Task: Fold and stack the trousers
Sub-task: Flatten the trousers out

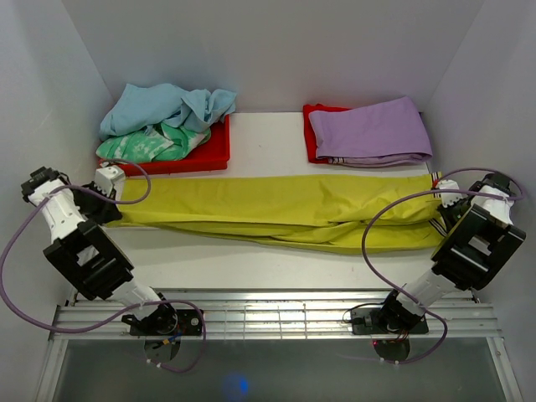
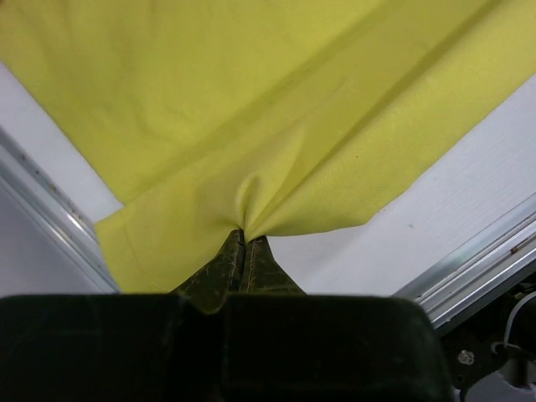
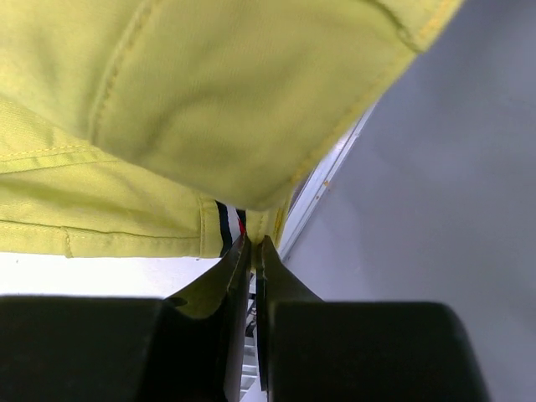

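The long yellow fabric trousers (image 1: pixel 276 209) lie stretched left to right across the white tabletop (image 1: pixel 251 266). The left end effector (image 2: pixel 244 239) pinches their left end, and the right end effector (image 3: pixel 251 244) clamps their right end.

Soft, even light fell from above in the overhead view, and the plain white enclosure walls (image 1: pixel 276 50) bounced it around, so shadows were faint: only a thin dark band under the near edge of the yellow cotton trousers (image 1: pixel 276 205) on the white tabletop (image 1: pixel 251 264). The glossy grey panel (image 1: pixel 352 377) at the bottom carried a small blue glint (its source could not be told). The walls splayed outward towards the frame edges, as with a wide lens. In the left wrist view the cloth was bright and sharp, while the left gripper (image 2: pixel 244 239) was underexposed, with a yellow cast on its fingers. In the right wrist view the nearest cloth was soft and the right gripper (image 3: pixel 252 243) almost black.
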